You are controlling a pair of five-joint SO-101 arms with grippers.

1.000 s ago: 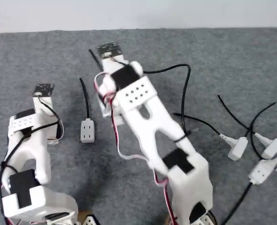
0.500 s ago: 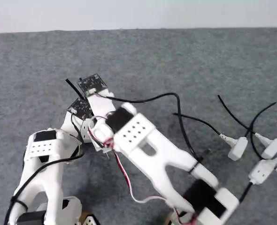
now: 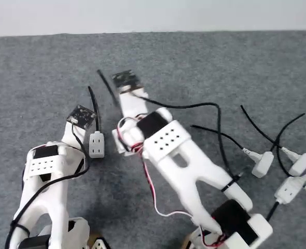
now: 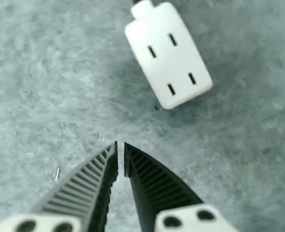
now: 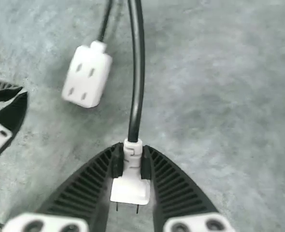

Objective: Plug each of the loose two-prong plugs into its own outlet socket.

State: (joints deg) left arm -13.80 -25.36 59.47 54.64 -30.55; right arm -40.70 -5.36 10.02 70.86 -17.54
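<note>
A white outlet socket (image 3: 96, 144) lies on the grey carpet with its black cord running away from the arms. In the left wrist view the socket (image 4: 169, 53) is a short way ahead of my left gripper (image 4: 121, 146), which is shut on nothing, its tips just above the carpet. My right gripper (image 5: 131, 147) is shut on a white two-prong plug (image 5: 130, 181), prongs pointing back toward the wrist, its black cord (image 5: 136, 72) leading forward. The socket (image 5: 87, 77) lies ahead and to one side of it. In the high view the right arm's wrist (image 3: 142, 129) is just right of the socket.
Several more white plugs and sockets with black cords lie at the right edge, among them a plug (image 3: 262, 163) and a socket (image 3: 289, 189). The left arm (image 3: 46, 171) fills the lower left. A pale wall (image 3: 153, 15) borders the carpet at the back.
The left arm swung in from the far left. Half a second ago both wrists crowded over the socket and hid part of it; the right wrist has since drawn off to the right, and the socket shows whole again.
</note>
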